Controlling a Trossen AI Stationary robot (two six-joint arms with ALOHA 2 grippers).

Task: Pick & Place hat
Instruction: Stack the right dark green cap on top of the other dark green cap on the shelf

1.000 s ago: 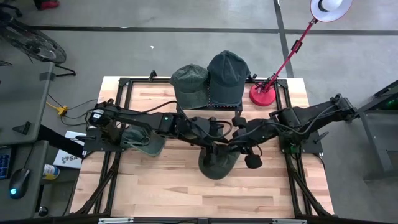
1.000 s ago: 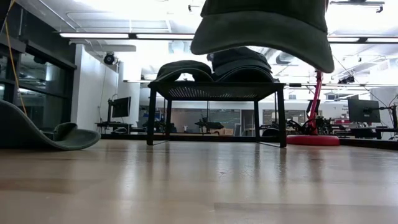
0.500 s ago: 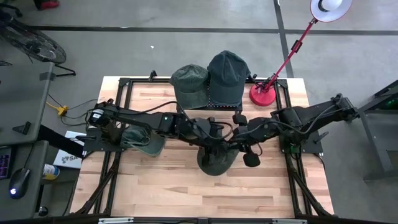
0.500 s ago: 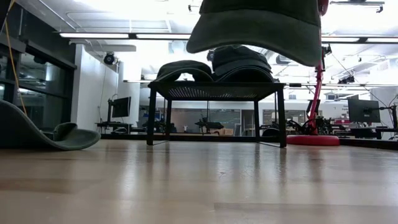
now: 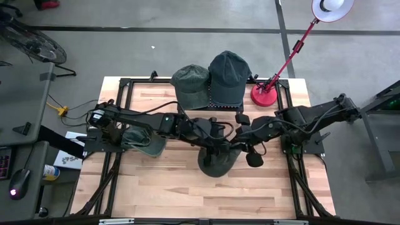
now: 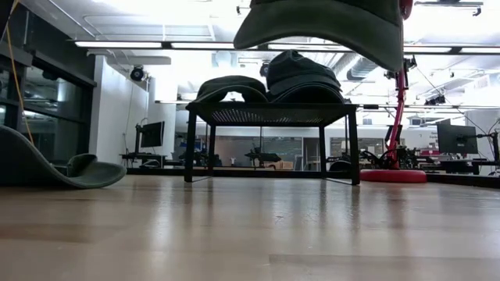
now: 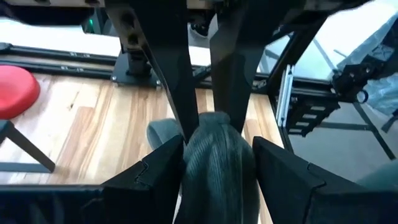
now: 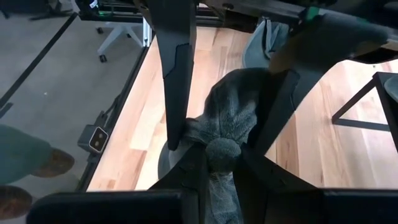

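A dark green corduroy hat (image 5: 218, 164) hangs in mid-air over the table's middle; in the low view its brim (image 6: 320, 31) shows high above the wood. My left gripper (image 5: 214, 149) and right gripper (image 5: 236, 150) meet over its crown, only the right one shut on it. Two more green hats (image 5: 190, 81) (image 5: 229, 72) rest by their undersides on a black mesh stand (image 5: 212, 105) at the far edge. Another green hat (image 5: 145, 142) lies on the table's left part, under the left arm. My left gripper (image 7: 216, 149) has a bunched ridge of the crown (image 7: 214, 171) between its two part-open fingers, slanting down from the table's left. The hat hangs below, clear of the table. My right gripper (image 8: 221, 152) pinches the crown at its top button (image 8: 222, 151), slanting down from the table's right, right next to the left fingers (image 8: 177, 81). Cloth gathers into folds there.
A red lamp base (image 5: 265, 95) with a slanted red stem stands at the far right corner. Black frame rails (image 5: 125, 94) run along the table's left and right sides. Bare wood (image 5: 187, 187) lies toward the near edge, below the hanging hat.
My right gripper has risen a little, still shut, and has shifted slightly toward the far edge. The hat has gone up with it: in the low view its brim stands higher above the table than a second ago.
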